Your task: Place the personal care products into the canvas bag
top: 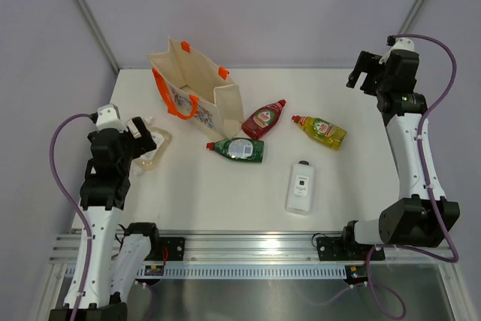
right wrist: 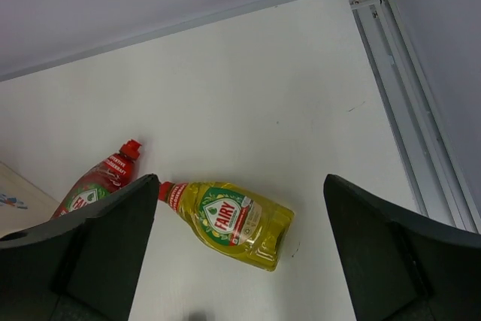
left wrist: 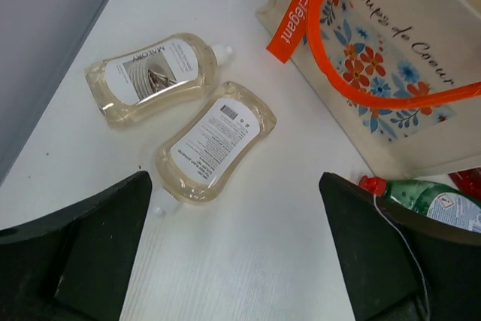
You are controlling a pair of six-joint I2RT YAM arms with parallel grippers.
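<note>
Desk space nearest the bases holds the flat white bottle. Beyond it lie the green bottle, yellow bottle and red bottle. At left, the left gripper hangs released above 2 clear pale-yellow bottles. Farther back stands the canvas bag, mouth open. The right gripper, released, hovers far right.
</note>
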